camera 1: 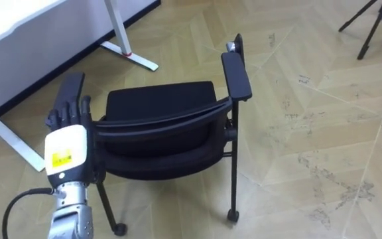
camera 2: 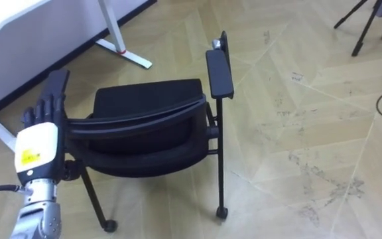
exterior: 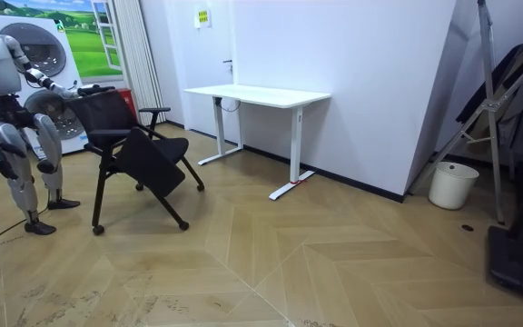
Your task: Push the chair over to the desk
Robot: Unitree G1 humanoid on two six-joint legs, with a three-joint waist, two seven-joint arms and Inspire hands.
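Left hand rests on the chair back (left end), fingers straight. Desk stands just beyond. Tripod far right, cut off.

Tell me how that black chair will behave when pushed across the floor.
It should roll readily: small casters sit under the chair on the smooth wooden floor. It may veer rather than run straight, since the left hand rests at one end of the backrest. Its thin frame suggests it is fairly light, so a high shove might tip it.

White desk, white bucket — tripod
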